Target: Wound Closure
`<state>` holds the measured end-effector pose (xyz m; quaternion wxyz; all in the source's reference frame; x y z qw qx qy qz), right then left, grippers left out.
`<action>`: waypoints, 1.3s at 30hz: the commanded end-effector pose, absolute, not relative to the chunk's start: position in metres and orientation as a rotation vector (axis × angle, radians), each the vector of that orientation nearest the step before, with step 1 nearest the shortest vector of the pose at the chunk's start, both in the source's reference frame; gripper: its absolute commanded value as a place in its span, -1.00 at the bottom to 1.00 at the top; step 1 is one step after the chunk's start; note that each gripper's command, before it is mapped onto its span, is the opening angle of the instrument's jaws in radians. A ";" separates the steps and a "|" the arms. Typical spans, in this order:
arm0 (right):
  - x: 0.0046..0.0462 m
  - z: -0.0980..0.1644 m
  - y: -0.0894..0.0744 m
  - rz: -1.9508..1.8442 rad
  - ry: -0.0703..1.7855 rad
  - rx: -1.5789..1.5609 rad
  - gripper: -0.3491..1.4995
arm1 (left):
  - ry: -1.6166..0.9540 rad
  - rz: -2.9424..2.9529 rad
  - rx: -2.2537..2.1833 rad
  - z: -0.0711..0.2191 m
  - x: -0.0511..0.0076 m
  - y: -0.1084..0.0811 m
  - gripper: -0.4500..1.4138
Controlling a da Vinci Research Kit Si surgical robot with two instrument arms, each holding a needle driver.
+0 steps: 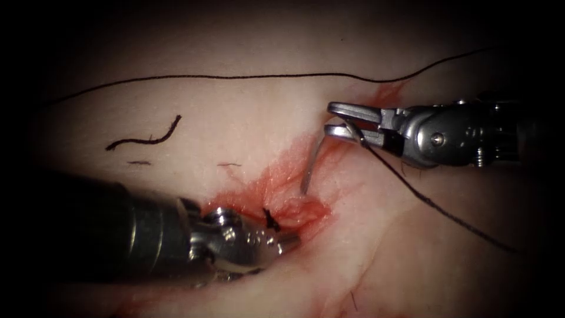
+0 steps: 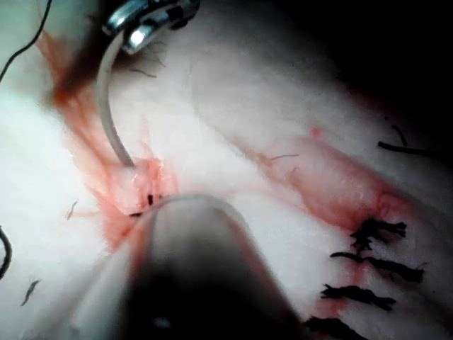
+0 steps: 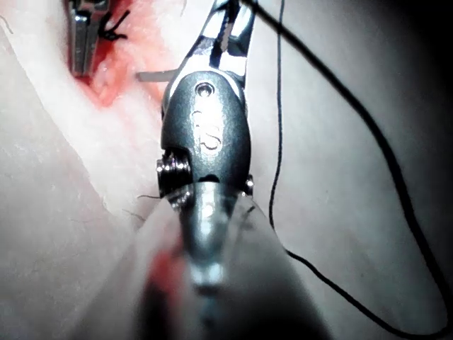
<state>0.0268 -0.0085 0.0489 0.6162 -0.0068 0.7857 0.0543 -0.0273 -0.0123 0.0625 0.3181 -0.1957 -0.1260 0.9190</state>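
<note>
Endoscope view: right tool (image 1: 336,122) clenches needle (image 1: 310,168) near its tail, tip below in tissue (image 1: 235,118); left tool (image 1: 281,240) jaws unreadable.

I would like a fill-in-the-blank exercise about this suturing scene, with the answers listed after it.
1. The right tool holds the ____ near its rear end, where the thread joins.
2. The needle points down, and its tip meets the ____ at the cut.
3. The left tool rests on the tissue beside a dark ____ at the cut.
4. A loose cut end of thread lies on the ____ side of the cut.

Answers: needle; tissue; stitch; left
</note>
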 end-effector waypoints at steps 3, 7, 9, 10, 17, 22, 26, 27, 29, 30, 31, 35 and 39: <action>0.0278 0.049 -0.007 0.146 1.815 -0.028 -1.00 | -0.331 2.418 -0.515 0.063 -0.0278 -0.012 -1.00; 0.0278 0.049 -0.007 0.194 1.814 -0.014 -1.00 | -0.331 2.418 -0.515 0.063 -0.0278 -0.012 -1.00; 0.0278 0.049 -0.007 0.210 1.811 -0.004 -1.00 | -0.331 2.418 -0.515 0.063 -0.0278 -0.012 -1.00; 0.0279 0.050 -0.007 0.221 1.814 0.004 -1.00 | -0.331 2.418 -0.515 0.063 -0.0278 -0.012 -1.00; 0.0277 0.050 -0.006 0.236 1.786 0.026 -1.00 | -0.330 2.418 -0.515 0.063 -0.0278 -0.012 -1.00; 0.0282 0.051 -0.005 0.240 1.730 0.052 -1.00 | -0.330 2.418 -0.515 0.063 -0.0278 -0.012 -1.00; 0.0282 0.051 -0.005 0.265 1.731 0.081 -1.00 | -0.330 2.418 -0.515 0.063 -0.0278 -0.012 -1.00; 0.0282 0.051 -0.005 0.274 1.731 0.091 -1.00 | -0.330 2.418 -0.515 0.063 -0.0278 -0.012 -1.00; 0.0282 0.051 -0.005 0.286 1.731 0.101 -1.00 | -0.330 2.418 -0.515 0.063 -0.0278 -0.012 -1.00; 0.0282 0.051 -0.005 0.288 1.731 0.100 -1.00 | -0.330 2.418 -0.515 0.063 -0.0278 -0.012 -1.00; 0.0281 0.051 -0.004 0.294 1.731 0.105 -1.00 | -0.330 2.418 -0.515 0.063 -0.0278 -0.012 -1.00; 0.0281 0.051 -0.004 0.316 1.730 0.124 -1.00 | -0.330 2.418 -0.515 0.063 -0.0278 -0.012 -1.00; 0.0282 0.052 -0.004 0.344 1.724 0.164 -1.00 | -0.330 2.418 -0.515 0.063 -0.0278 -0.012 -1.00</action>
